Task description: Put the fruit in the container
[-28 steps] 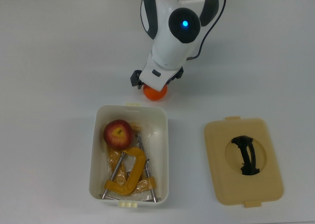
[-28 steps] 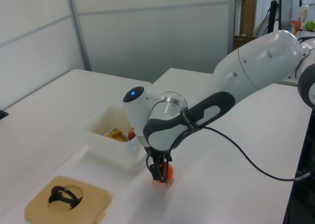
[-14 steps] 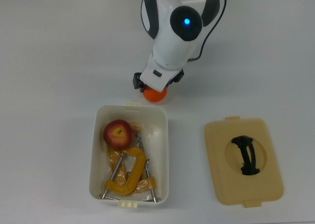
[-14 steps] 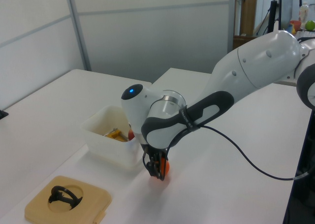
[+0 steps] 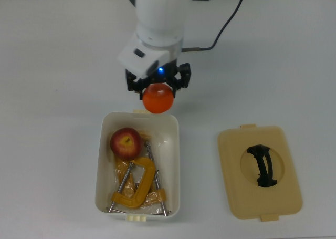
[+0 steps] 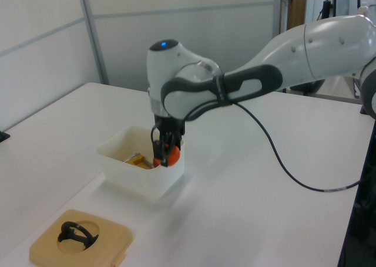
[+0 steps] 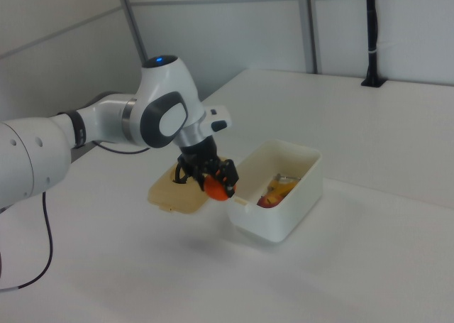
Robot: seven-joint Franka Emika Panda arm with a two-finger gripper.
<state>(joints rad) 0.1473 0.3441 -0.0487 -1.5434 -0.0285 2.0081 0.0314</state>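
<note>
My gripper (image 5: 158, 89) (image 6: 166, 153) (image 7: 210, 179) is shut on the bright orange (image 5: 158, 99) (image 6: 172, 155) (image 7: 216, 187) and holds it in the air above the white container's (image 5: 101, 160) (image 6: 138, 182) (image 7: 284, 223) upper short rim in the top view. The red apple (image 5: 125, 142) (image 7: 264, 203) lies inside the container, in the upper left corner in the top view. In the left view only a red sliver of the apple shows behind the gripper.
A yellow C-clamp (image 5: 137, 185) (image 6: 135, 159) lies in the container below the apple in the top view. The flat beige lid (image 5: 260, 172) (image 6: 79, 242) (image 7: 174, 192) with a black handle rests on the table at the top view's right.
The gripper has lifted the orange off the table and carried it toward the container, to just above its upper short rim. Apple, clamp and lid have not moved.
</note>
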